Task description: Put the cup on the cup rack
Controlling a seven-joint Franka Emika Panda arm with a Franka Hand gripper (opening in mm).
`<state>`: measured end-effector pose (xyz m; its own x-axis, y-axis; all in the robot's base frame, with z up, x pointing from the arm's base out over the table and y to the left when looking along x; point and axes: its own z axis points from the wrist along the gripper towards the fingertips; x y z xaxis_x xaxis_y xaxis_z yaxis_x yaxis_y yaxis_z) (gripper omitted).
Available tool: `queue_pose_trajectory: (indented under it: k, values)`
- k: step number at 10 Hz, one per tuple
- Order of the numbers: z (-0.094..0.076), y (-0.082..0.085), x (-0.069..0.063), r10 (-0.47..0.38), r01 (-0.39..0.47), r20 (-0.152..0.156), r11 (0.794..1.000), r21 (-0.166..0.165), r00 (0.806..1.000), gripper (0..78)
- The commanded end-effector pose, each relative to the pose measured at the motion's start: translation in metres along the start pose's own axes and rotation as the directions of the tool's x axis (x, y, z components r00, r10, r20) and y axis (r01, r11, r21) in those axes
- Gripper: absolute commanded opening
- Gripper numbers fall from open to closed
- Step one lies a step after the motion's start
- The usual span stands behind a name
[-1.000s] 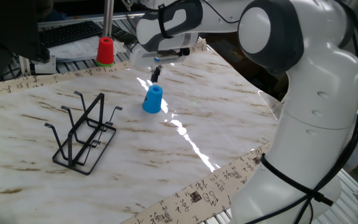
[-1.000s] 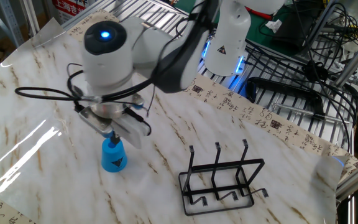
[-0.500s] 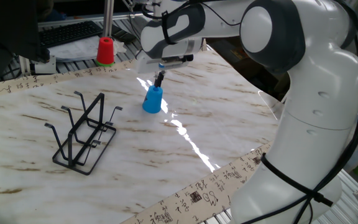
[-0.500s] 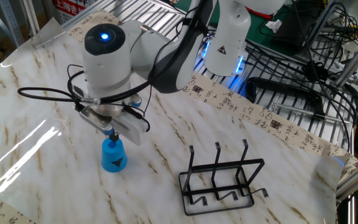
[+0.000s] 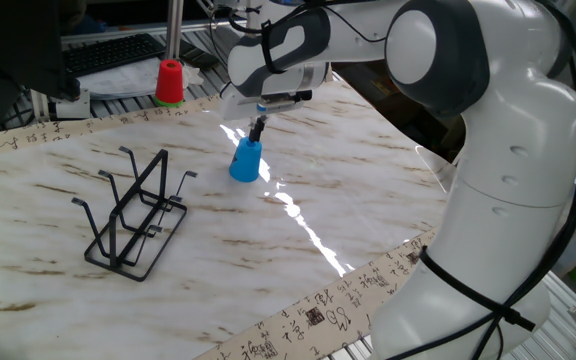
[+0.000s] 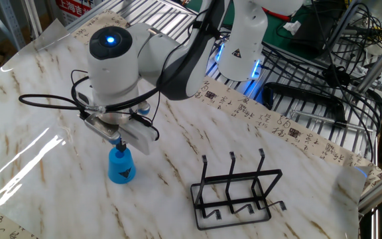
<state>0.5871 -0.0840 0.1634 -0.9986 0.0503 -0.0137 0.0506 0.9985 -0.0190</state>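
The blue cup [image 5: 246, 161] stands upside down on the marble table, narrow stepped end up; it also shows in the other fixed view [image 6: 121, 166]. My gripper [image 5: 256, 130] hangs straight over it, fingertips right at the cup's narrow top [image 6: 119, 145]. The fingers look like one thin dark strip, so I cannot tell how wide they stand or whether they hold the cup. The black wire cup rack [image 5: 133, 214] stands empty to the cup's left, well apart from it; in the other fixed view the cup rack [image 6: 237, 190] is to the cup's right.
A red cup [image 5: 170, 81] of similar shape stands at the table's far edge beside a metal pole. The robot's white base [image 5: 498, 200] fills the right side. Metal grating and cables [image 6: 323, 73] lie beyond the table's edge.
The gripper has moved slightly right and down onto the top of the blue cup over the last second; in the last half second it has barely moved. The cup and rack have not moved.
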Motion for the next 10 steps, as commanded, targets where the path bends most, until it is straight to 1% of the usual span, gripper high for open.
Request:
queue_pose_trajectory:
  k: [1,3,8,10]
  values:
    - [0.0013,-0.0001,0.0001,-0.003,0.003,0.003,1.0,-0.002,1.0,0.0]
    - [0.0052,0.001,0.0001,0.001,-0.001,0.01,1.0,-0.001,1.0,0.0]
    - [0.0053,0.001,0.0001,0.012,-0.012,0.004,1.0,-0.008,1.0,0.0]
    - [0.0053,0.001,0.0001,0.013,-0.013,0.004,1.0,-0.004,1.0,0.0]
